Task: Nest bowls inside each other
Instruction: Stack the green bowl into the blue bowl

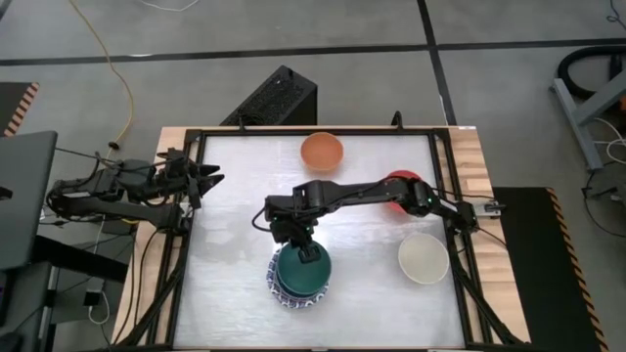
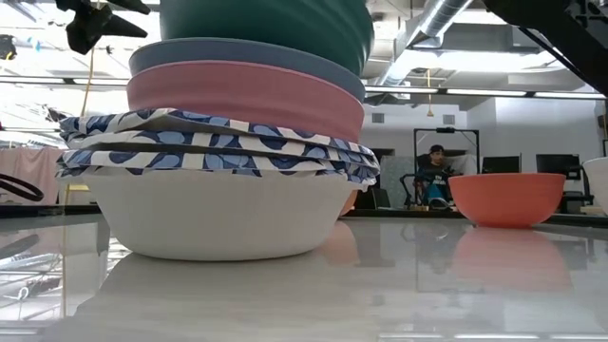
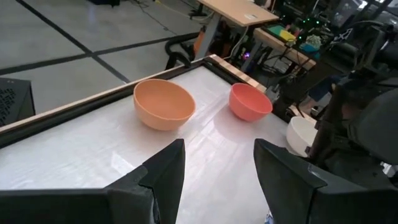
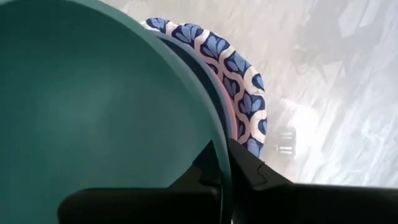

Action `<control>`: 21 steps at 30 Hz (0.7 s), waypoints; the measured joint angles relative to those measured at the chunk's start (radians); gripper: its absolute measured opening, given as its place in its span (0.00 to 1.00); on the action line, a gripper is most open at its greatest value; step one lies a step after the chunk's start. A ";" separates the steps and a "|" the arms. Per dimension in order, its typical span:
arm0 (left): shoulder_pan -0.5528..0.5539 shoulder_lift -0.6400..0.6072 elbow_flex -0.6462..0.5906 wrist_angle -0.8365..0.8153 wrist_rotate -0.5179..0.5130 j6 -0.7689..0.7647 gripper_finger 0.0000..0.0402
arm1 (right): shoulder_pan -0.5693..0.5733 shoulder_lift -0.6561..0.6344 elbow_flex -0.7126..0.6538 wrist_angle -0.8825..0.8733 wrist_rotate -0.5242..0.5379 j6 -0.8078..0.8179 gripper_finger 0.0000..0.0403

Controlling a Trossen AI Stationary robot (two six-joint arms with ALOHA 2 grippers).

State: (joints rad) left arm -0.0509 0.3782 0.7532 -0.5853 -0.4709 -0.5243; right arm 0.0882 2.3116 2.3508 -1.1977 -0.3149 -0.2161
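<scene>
Teal bowl [image 1: 302, 274] upright atop stack [image 2: 223, 180]

From here I see even, bright overhead light. The worktop [image 1: 245, 215] glares pale, and in the low view it mirrors the bowl stack [image 2: 228, 142]. Ceiling lights wash out that view's background. My right wrist view is soft on the teal bowl [image 4: 93, 93].

Two dark jointed arms, black angular claws [image 3: 214, 180], trailing cables
</scene>
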 joint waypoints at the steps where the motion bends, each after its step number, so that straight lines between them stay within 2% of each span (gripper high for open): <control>1: 0.000 0.000 0.000 0.000 0.000 0.000 0.45 | 0.001 0.000 0.000 0.001 0.000 0.000 0.08; 13: 0.000 0.000 0.000 0.000 0.001 -0.002 0.45 | 0.001 0.000 0.000 -0.025 -0.017 0.005 0.20; 21: 0.000 0.000 0.000 0.000 0.002 -0.003 0.45 | 0.001 0.000 0.000 -0.025 -0.053 0.005 0.35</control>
State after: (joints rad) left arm -0.0509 0.3782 0.7532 -0.5854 -0.4690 -0.5270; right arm 0.0891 2.3116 2.3505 -1.2227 -0.3676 -0.2106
